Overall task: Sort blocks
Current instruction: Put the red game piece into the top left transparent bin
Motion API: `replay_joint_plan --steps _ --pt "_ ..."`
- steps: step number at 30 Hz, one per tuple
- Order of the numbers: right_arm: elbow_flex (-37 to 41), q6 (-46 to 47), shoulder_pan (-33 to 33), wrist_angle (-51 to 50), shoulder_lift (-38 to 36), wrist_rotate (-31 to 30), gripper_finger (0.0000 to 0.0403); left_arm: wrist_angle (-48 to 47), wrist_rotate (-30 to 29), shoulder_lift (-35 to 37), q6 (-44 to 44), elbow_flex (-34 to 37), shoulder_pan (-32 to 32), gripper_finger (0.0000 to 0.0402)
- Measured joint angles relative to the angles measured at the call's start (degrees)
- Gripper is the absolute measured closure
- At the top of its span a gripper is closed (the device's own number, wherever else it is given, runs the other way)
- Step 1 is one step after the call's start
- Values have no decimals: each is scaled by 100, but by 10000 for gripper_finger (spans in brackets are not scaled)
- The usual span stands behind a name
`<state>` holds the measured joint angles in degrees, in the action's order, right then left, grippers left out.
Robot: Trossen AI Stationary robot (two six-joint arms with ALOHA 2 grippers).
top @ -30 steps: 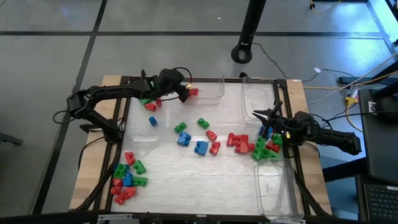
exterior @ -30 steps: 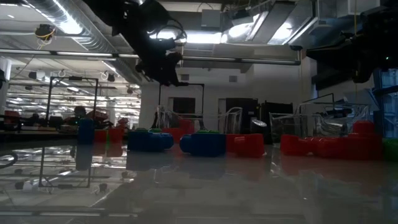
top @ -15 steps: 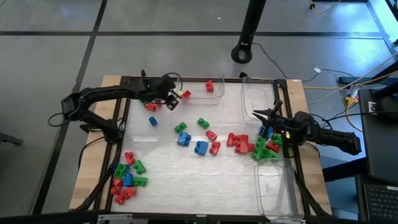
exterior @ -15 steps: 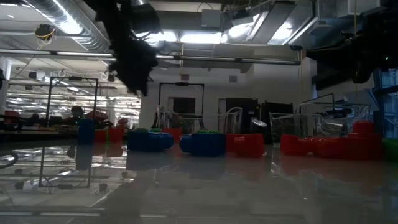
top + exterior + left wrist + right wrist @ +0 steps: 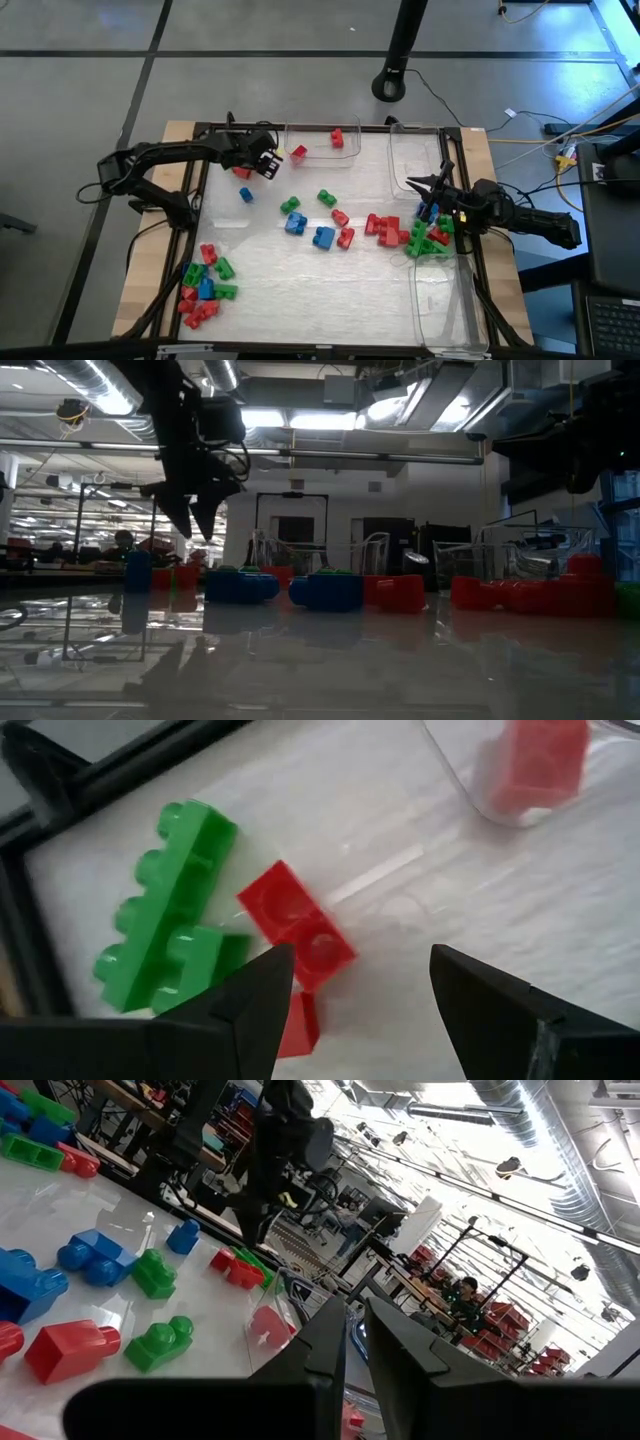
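My left end effector [image 5: 268, 163] sits at the upper left of the high view, fingers spread and holding nothing. 1 second ago it carried a red block over the clear bin [image 5: 322, 147] at the top centre; now that red block [image 5: 337, 138] lies inside the bin and I have drawn back toward the green and red blocks [image 5: 300, 925] at the upper left. I judge this as 1 red piece sorted and the next pick lining up.

My right end effector [image 5: 432, 192] waits at the right edge over the mixed pile [image 5: 430, 236], fingers nearly pressed together, empty as far as I can tell.

Most blocks [image 5: 323, 236] lie scattered mid-worktop, and another heap [image 5: 203, 284] sits at the lower left. The bin's clear walls are hard to trace, and the low view shows my arms only as dark silhouettes.
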<state>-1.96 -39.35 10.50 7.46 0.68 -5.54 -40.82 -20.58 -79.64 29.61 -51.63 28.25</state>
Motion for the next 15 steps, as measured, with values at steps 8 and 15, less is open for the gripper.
replay_joint_plan --steps 8,15 --pt "0 0 0 0 1 -4 359 592 282 -7 -51 408 121 176" --pt "0 0 2 0 -1 -4 359 1060 308 -7 -46 752 121 176"
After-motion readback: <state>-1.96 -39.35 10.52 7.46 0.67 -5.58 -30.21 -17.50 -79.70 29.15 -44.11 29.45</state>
